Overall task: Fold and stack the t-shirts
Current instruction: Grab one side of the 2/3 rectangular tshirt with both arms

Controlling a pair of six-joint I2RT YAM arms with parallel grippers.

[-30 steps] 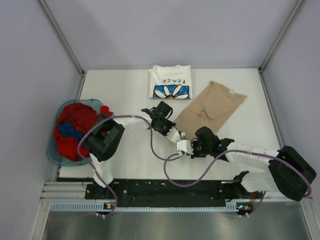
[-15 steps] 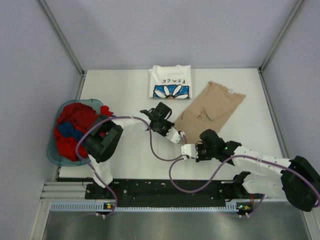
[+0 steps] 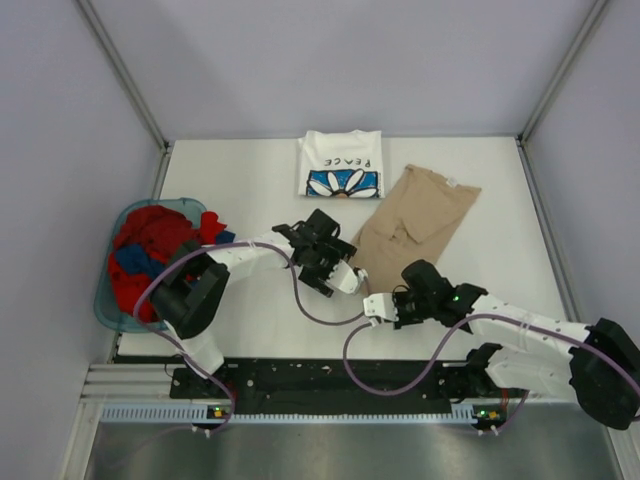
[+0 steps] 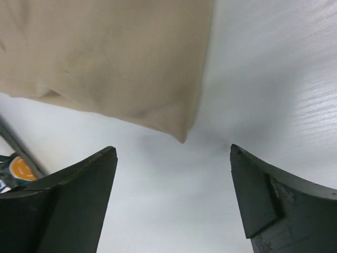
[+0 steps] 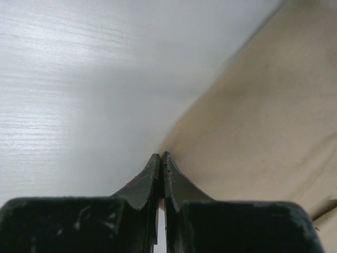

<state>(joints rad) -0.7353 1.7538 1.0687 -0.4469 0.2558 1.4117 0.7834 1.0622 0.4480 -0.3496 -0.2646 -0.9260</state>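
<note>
A plain tan t-shirt (image 3: 420, 215) lies spread on the white table, right of centre. My left gripper (image 3: 349, 282) is open at the shirt's near-left corner. In the left wrist view that gripper (image 4: 174, 153) is empty, with the tan corner (image 4: 181, 138) just beyond the fingertips. My right gripper (image 3: 372, 306) is shut, and in the right wrist view its tips (image 5: 162, 154) pinch the tan shirt's edge (image 5: 263, 121). A white daisy "PEACE" shirt (image 3: 341, 165) lies folded at the back. Red shirts (image 3: 150, 232) and a blue shirt (image 3: 140, 262) fill the basket.
The teal plastic basket (image 3: 102, 296) stands at the table's left edge. The table (image 3: 240, 185) is walled by grey panels at the back and sides. Purple cables loop from both arms over the near part of the table.
The tan shirt's far end has shifted slightly toward the left. My right gripper has moved a little nearer and rightward. My left gripper has drawn back toward the near left, off the shirt's corner.
</note>
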